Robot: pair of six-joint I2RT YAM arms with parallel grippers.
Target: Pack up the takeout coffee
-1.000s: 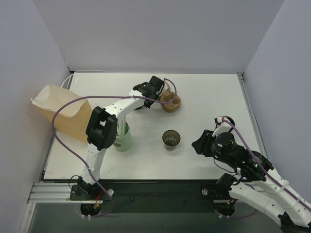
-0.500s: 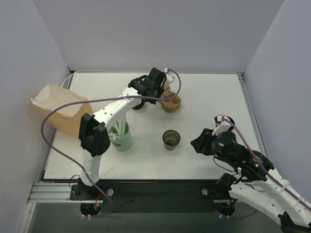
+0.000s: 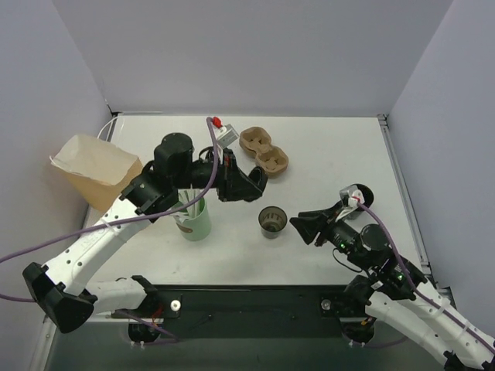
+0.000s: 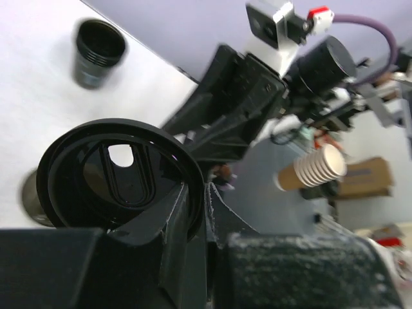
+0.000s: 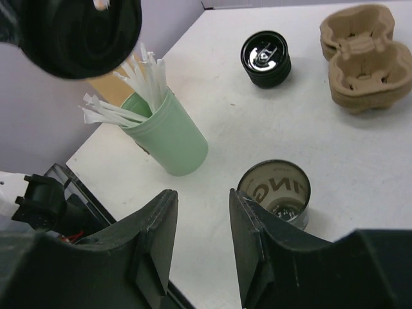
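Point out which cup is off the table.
The lidded black cup, clamped in the left gripper above the table. The green cup of straws, the lidless black cup and the open grey cup all stand on it.

The whole worktop [image 3: 332, 154] is taken in from high above and behind the arms. That view is faced downward and away from the near edge, which is kept at the bottom of the frame. The left wrist view is set very close along the left tool [image 4: 193, 212], tilted and faced toward the right arm [image 4: 238, 109] at centre. The right wrist view is set above the right tool [image 5: 201, 196] and faced down over the worktop's middle. The green cup [image 5: 170, 138], carrier [image 5: 360, 58] and open cup [image 5: 273, 193] are shared with the top view. The coffee [image 5: 71, 32], at upper left there, is shared with the left wrist view's lower left.
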